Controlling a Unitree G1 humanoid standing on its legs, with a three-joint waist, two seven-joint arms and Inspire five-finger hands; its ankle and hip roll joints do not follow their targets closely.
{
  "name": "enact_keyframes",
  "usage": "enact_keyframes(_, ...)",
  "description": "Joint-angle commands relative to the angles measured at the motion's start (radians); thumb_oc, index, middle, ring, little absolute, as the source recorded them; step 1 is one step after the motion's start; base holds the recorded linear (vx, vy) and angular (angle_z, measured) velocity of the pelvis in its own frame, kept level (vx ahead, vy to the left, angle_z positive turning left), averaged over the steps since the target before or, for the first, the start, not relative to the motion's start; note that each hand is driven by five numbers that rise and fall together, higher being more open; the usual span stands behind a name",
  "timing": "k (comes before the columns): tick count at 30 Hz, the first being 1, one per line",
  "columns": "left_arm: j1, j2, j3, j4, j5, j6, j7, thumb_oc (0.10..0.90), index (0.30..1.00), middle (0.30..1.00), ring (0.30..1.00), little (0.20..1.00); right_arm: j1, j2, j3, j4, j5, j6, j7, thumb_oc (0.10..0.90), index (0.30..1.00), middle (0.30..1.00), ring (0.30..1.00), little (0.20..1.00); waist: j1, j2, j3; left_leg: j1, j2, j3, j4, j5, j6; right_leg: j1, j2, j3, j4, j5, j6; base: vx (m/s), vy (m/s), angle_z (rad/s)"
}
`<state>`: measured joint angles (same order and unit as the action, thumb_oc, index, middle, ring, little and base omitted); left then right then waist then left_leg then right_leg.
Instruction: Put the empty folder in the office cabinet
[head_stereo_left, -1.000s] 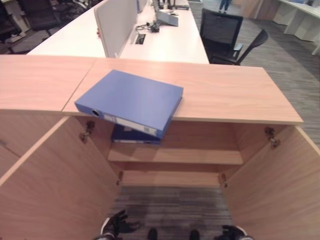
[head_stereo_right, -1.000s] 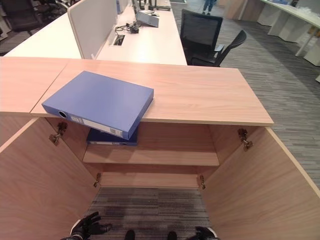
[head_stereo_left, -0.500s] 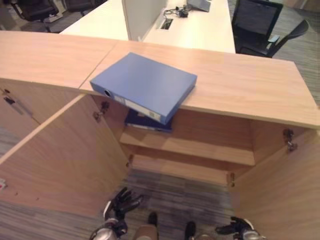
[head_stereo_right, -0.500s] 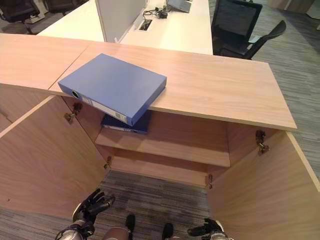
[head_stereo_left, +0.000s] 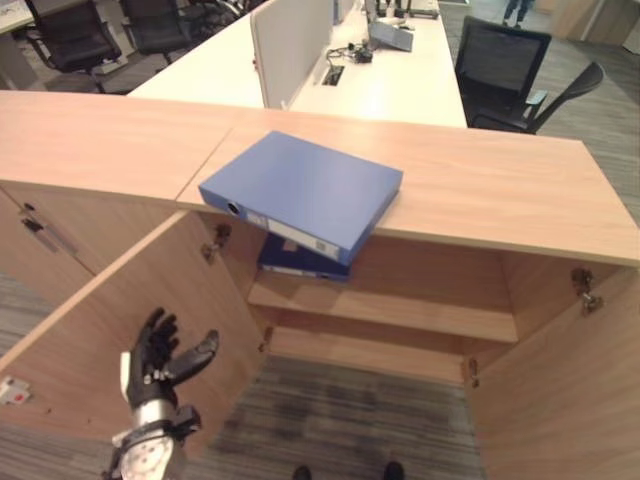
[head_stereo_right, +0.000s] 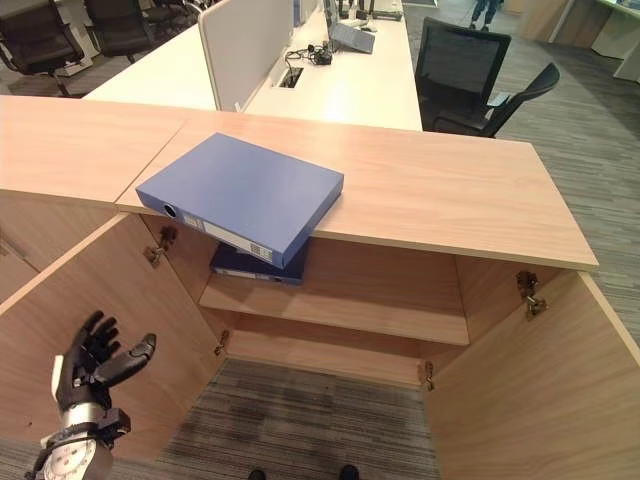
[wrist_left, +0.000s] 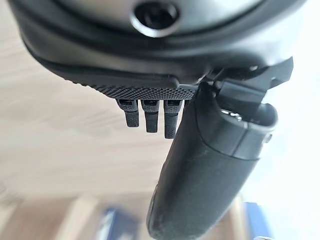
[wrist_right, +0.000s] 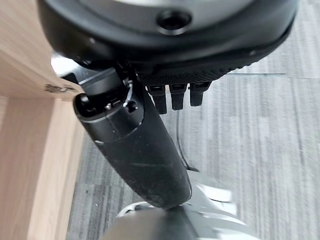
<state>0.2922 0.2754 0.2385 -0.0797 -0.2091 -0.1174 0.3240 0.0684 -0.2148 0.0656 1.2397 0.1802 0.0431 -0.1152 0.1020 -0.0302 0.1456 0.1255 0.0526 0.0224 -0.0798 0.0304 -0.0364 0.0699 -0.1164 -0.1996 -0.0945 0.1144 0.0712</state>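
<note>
Movement since a second ago belongs to our left robot hand (head_stereo_left: 160, 355): it sat low at the bottom edge of the head views, and now it is raised at about 7 o'clock, in front of the open left cabinet door (head_stereo_left: 130, 330). Its fingers are spread and relaxed, and it holds nothing. The whole picture has also shifted, so we read that as our camera moving; the folder itself lies as it did.

The blue folder (head_stereo_left: 305, 192) rests flat on the wooden counter (head_stereo_left: 500, 185), slightly above centre toward 11 o'clock, with its spine end jutting past the counter's front edge over the open cabinet. Directly beneath it, on the upper shelf (head_stereo_left: 400, 305), a second, darker blue folder (head_stereo_left: 300, 262) already lies. The right cabinet door (head_stereo_left: 560, 400) stands open at 4 o'clock. Behind the counter, at 12 o'clock, are a white desk (head_stereo_left: 380, 80) with a divider panel (head_stereo_left: 290, 40), and a black office chair (head_stereo_left: 500, 70) at 1 o'clock.

Our right robot hand (wrist_right: 150, 145) shows in its own wrist view over grey carpet, beside a cabinet hinge; its fingers look straight and it grips nothing.

We judge that the reach has just begun: the folder is untouched, and the lifted left robot hand is well apart from it.
</note>
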Motion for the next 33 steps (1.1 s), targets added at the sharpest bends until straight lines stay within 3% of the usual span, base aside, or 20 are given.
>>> enact_keyframes(1,-0.056,0.111,0.061,-0.170,0.220,-0.150,0.141,0.800,0.900,0.900,0.900,0.900,-0.081,0.024,0.041,0.082,0.045,-0.045,-0.031,0.800,0.900,0.900,0.900,0.900,0.009,-0.025,-0.036,-0.075,0.019,-0.022,-0.008,0.010,-0.041,0.059,-0.008,0.004,0.007,-0.067,0.060,0.00,0.000,0.00)
enact_keyframes(4,-0.088,0.151,0.056,-0.216,0.320,-0.157,0.205,0.800,0.900,0.900,0.900,0.900,-0.096,0.034,0.051,0.113,0.039,-0.051,-0.047,0.800,0.900,0.900,0.900,0.900,0.013,-0.026,-0.043,-0.068,0.017,-0.022,-0.008,0.006,-0.042,0.065,-0.010,0.006,0.007,-0.068,0.063,0.01,0.008,0.00)
enact_keyframes(5,-0.137,0.236,0.027,-0.270,0.441,-0.154,0.255,0.800,0.900,0.900,0.900,0.900,-0.117,0.043,0.069,0.144,0.026,-0.053,-0.064,0.800,0.900,0.900,0.900,0.900,0.013,-0.020,-0.054,-0.061,0.016,-0.018,-0.008,0.003,-0.044,0.068,-0.014,0.006,0.007,-0.067,0.067,0.00,0.000,0.00)
enact_keyframes(12,-0.172,0.379,-0.001,-0.379,0.607,-0.173,0.279,0.800,0.900,0.900,0.900,0.900,-0.130,0.051,0.077,0.182,0.009,-0.051,-0.083,0.800,0.900,0.900,0.900,0.900,0.007,-0.009,-0.075,-0.046,0.015,-0.011,-0.008,-0.007,-0.045,0.073,-0.020,0.010,0.007,-0.063,0.073,0.00,0.000,0.00)
enact_keyframes(19,-0.160,0.465,-0.034,-0.384,0.627,-0.197,0.220,0.800,0.900,0.900,0.900,0.900,-0.131,0.043,0.085,0.190,0.006,-0.048,-0.071,0.800,0.900,0.900,0.900,0.900,0.001,-0.004,-0.090,-0.038,0.012,-0.008,-0.008,-0.013,-0.046,0.076,-0.019,0.012,0.007,-0.061,0.074,0.00,0.000,-0.02)
enact_keyframes(25,-0.128,0.549,-0.120,-0.408,0.607,-0.240,0.106,0.800,0.900,0.900,0.900,0.900,-0.144,0.034,0.108,0.186,-0.011,-0.044,-0.058,0.800,0.900,0.900,0.900,0.900,-0.011,0.001,-0.097,-0.036,0.009,-0.002,-0.008,-0.019,-0.043,0.075,-0.021,0.016,0.007,-0.054,0.077,0.00,0.000,0.00)
enact_keyframes(33,-0.175,0.619,-0.210,-0.343,0.668,-0.237,0.052,0.800,0.900,0.900,0.900,0.900,-0.151,0.029,0.122,0.173,-0.010,-0.047,-0.056,0.800,0.900,0.900,0.900,0.900,-0.021,-0.001,-0.106,-0.032,0.010,0.001,-0.008,-0.025,-0.042,0.074,-0.022,0.020,0.007,-0.053,0.077,0.00,0.003,-0.04)
